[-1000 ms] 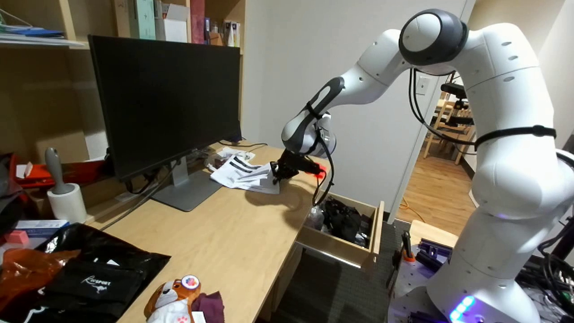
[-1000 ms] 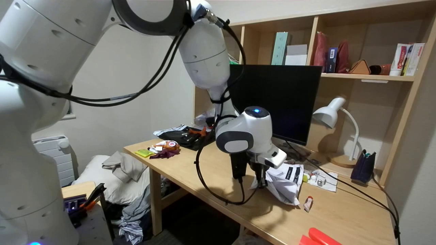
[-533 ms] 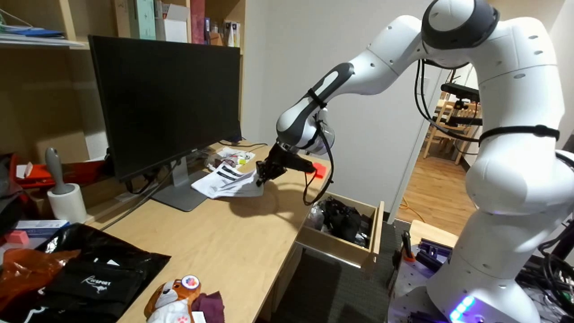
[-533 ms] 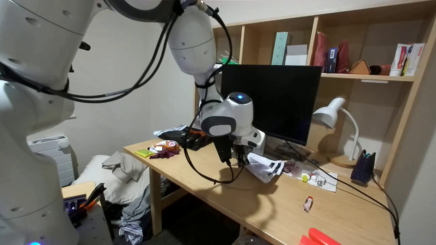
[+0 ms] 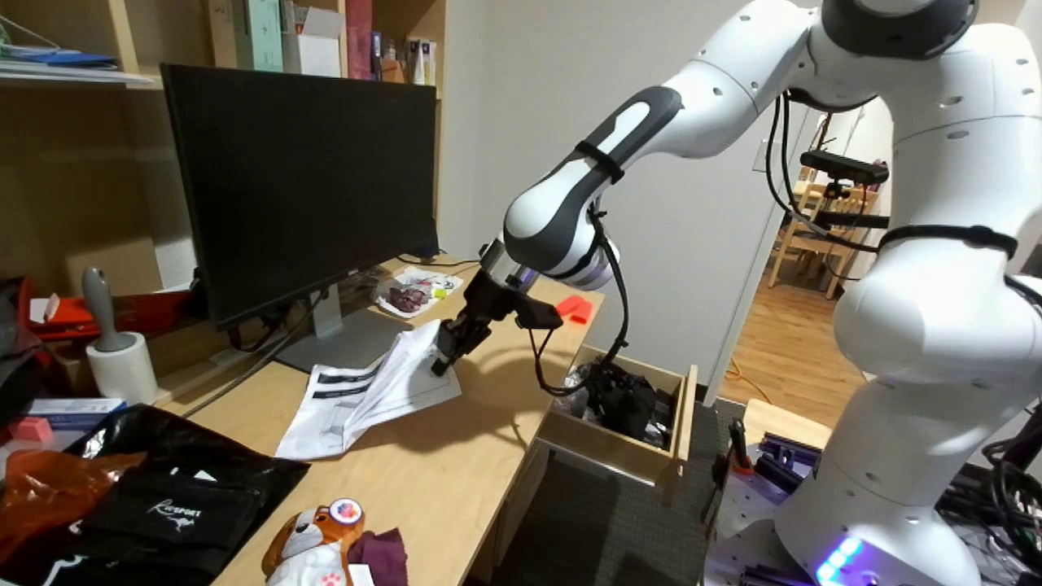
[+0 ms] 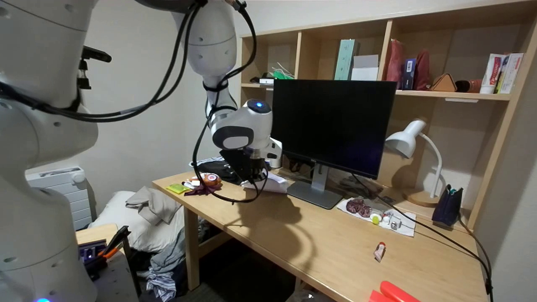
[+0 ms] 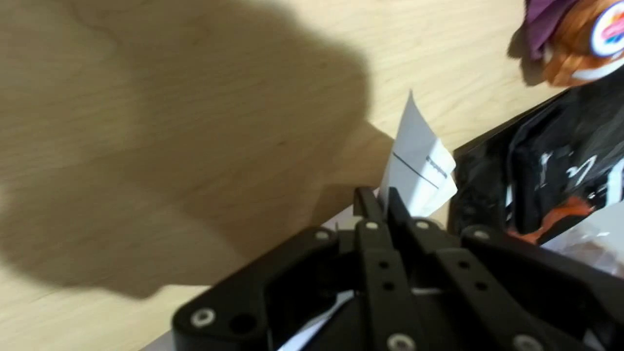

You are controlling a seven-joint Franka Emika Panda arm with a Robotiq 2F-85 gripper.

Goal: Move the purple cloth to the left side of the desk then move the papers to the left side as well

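Creased white papers (image 5: pixel 391 399) with two black bars (image 5: pixel 346 377), pinched in the gripper (image 7: pixel 381 197); one rumpled purple cloth (image 5: pixel 384 557), one monitor (image 6: pixel 331 126), one lamp (image 6: pixel 404 140)

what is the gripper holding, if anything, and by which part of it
The papers, pinched near one edge by the gripper; in the wrist view, a pointed bit of sheet sticks out past the grip.

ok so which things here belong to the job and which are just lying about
Part of the job:
purple cloth
papers, held in the gripper
desk

Just lying or standing about:
monitor
lamp
lint roller
black bag
dog-shaped item
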